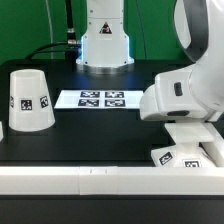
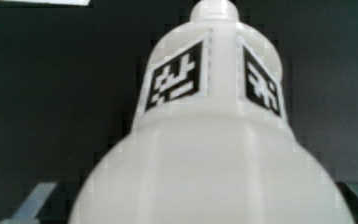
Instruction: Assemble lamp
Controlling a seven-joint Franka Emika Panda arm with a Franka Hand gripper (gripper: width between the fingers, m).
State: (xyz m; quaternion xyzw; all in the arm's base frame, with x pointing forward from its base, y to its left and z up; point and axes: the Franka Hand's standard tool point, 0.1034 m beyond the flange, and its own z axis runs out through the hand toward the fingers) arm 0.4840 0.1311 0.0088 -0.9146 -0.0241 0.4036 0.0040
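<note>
The white bulb post [image 2: 202,120] fills the wrist view, round tip pointing away, with black-white tags on two faces. It sits between my fingers [image 2: 37,203], whose dark tips show at either side of its wide end. My gripper [image 2: 197,208] is shut on it. In the exterior view my arm [image 1: 185,95] leans over the post at the front on the exterior view's right. The post's wide end and the gripper show there. The tapered shade [image 1: 30,100] stands apart at the exterior view's left.
The marker board [image 1: 100,99] lies flat mid-table. The robot's pedestal [image 1: 105,45] stands behind it. A white rail [image 1: 80,178] runs along the table's front edge. The table top is black.
</note>
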